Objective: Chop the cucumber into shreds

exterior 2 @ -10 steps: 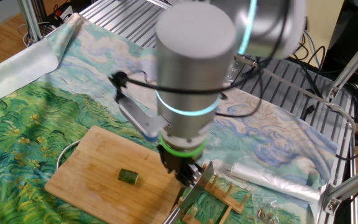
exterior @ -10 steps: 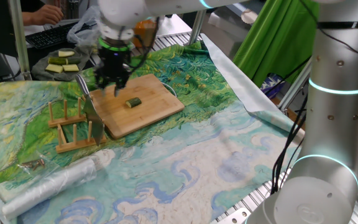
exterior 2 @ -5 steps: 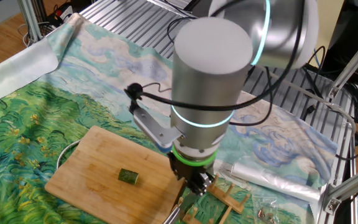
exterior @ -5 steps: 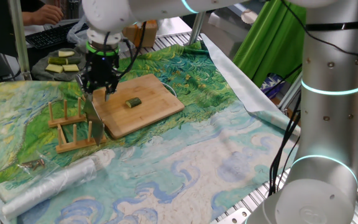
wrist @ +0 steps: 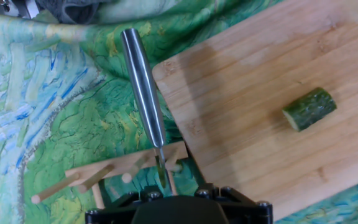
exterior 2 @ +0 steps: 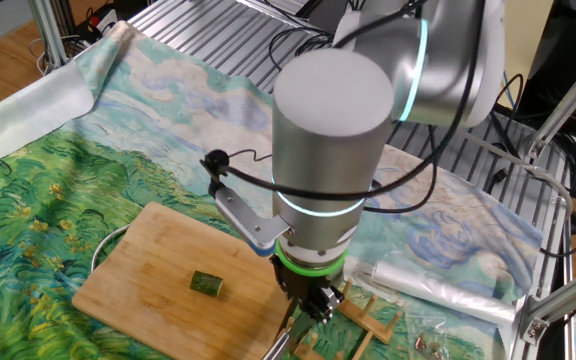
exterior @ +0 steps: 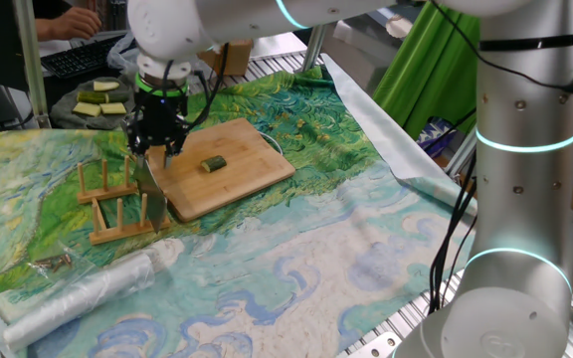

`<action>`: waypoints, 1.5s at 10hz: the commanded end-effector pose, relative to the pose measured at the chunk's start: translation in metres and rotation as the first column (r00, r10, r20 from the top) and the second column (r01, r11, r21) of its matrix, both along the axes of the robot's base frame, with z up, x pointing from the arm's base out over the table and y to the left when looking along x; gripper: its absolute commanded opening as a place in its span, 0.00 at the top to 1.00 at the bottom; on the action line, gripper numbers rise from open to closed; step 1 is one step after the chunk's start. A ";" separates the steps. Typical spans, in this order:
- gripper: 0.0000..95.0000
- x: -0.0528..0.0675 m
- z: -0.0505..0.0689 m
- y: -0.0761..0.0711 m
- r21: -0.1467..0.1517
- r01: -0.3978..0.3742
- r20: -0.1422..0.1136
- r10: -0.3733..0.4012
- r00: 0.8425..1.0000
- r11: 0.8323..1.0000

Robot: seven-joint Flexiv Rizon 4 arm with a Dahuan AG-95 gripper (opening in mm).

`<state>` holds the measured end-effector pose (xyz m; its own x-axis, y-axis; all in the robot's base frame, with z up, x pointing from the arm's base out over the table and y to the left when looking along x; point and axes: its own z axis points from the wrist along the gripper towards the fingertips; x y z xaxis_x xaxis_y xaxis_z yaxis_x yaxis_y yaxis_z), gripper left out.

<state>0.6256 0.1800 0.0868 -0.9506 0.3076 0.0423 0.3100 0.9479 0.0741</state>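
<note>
The cucumber (exterior: 214, 163) (exterior 2: 206, 284) (wrist: 309, 109) is a short dark-green chunk lying whole on the wooden board (exterior: 237, 184) (exterior 2: 148, 265) (wrist: 253, 87). No shreds are in view. A knife (exterior: 139, 157) (wrist: 143, 81) with a steel handle stands in the wooden rack (exterior: 117, 209) (wrist: 114, 174) at the board's left edge. My gripper (exterior: 154, 147) (exterior 2: 313, 300) hangs right over the knife, left of the cucumber. Its fingers are dark and small in the fixed views and do not show in the hand view, so their state is unclear.
A dark grey cloth with pale yellow-green slabs sits at the back left, near a person's hand at a keyboard (exterior: 68, 60). A roll of clear plastic (exterior: 88, 288) (exterior 2: 438, 285) lies in front of the rack. A patterned cloth (exterior: 316, 239) covers the table.
My gripper has moved left, from over the board's back edge to above the knife in the rack. The cucumber and the board have not moved.
</note>
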 end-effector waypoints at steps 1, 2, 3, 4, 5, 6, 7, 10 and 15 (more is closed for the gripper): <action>0.60 0.000 -0.005 0.002 0.004 0.004 0.005 -0.004 1.000 1.000; 0.60 0.000 -0.009 0.004 0.004 0.006 0.009 -0.006 1.000 1.000; 0.60 -0.001 -0.014 0.006 0.006 0.008 0.014 -0.008 1.000 1.000; 0.60 -0.001 -0.016 0.008 0.007 0.009 0.018 -0.009 1.000 1.000; 0.60 -0.001 -0.020 0.009 0.006 -0.001 0.024 0.001 1.000 1.000; 0.60 -0.001 -0.023 0.010 0.006 -0.014 0.029 0.014 0.999 1.000; 0.60 -0.001 -0.027 0.010 0.006 -0.024 0.032 0.024 0.999 1.000; 0.60 0.000 -0.036 0.010 0.006 -0.044 0.045 0.043 0.998 0.999; 0.80 0.002 -0.046 0.010 0.007 -0.076 0.050 0.075 0.996 0.997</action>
<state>0.6282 0.1899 0.0393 -0.9723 0.2336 -0.0025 0.2323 0.9679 0.0955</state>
